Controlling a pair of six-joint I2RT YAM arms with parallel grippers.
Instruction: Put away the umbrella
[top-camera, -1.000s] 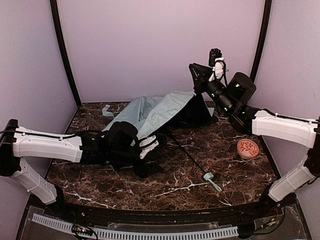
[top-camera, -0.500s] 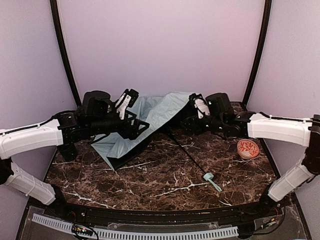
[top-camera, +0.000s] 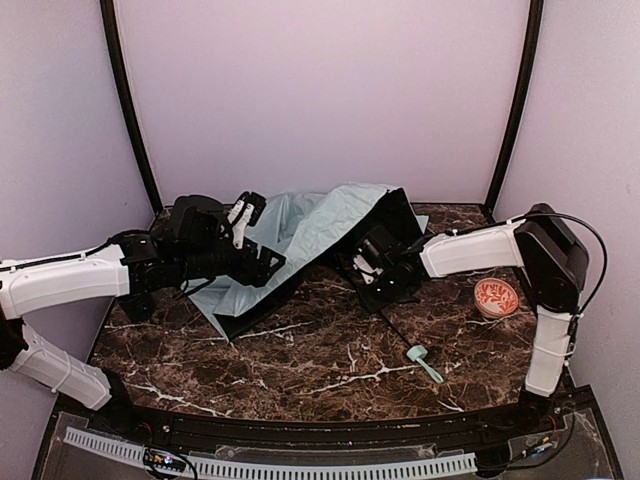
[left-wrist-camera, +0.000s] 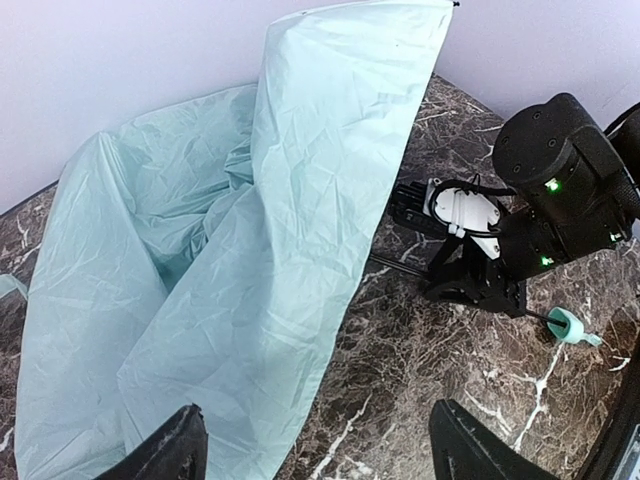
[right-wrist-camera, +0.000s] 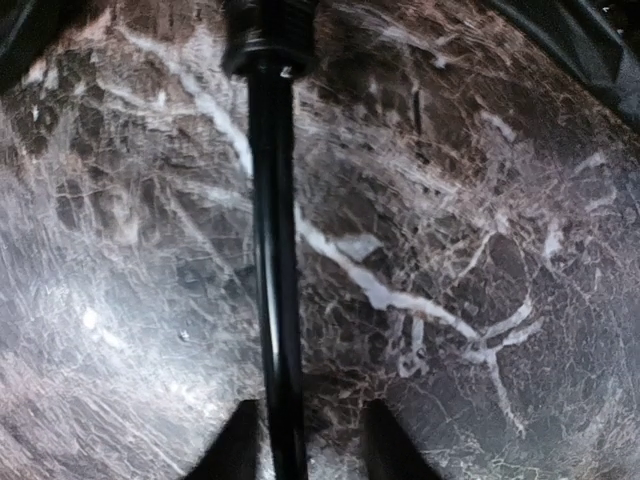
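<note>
Lilac walls (top-camera: 320, 90) all round, dark marble table (top-camera: 330, 350), small red bowl (top-camera: 496, 297) on it at the right. I'm taking that bowl as reference.

Umbrella (top-camera: 320, 225) lies on the table left of the bowl, toward the back wall, half collapsed: mint fabric crumpled on top, black lining showing along its lower edge. Its thin black shaft (right-wrist-camera: 275, 250) runs out from under the canopy toward the near side, ending at the mint handle (top-camera: 419, 354), which sits on the table nearer than the bowl and a bit left of it.

Right gripper (right-wrist-camera: 312, 440) is just left of the bowl, down low at the shaft where it leaves the canopy. Jaws partly apart, straddling the shaft; the shaft sits close to one finger with a visible gap to the other, so not clamped.

Left gripper (left-wrist-camera: 325, 447) is far left of the bowl, above the left part of the canopy, jaws wide apart, nothing between them. Fabric lies below and ahead of it, not touching as far as I can see.
</note>
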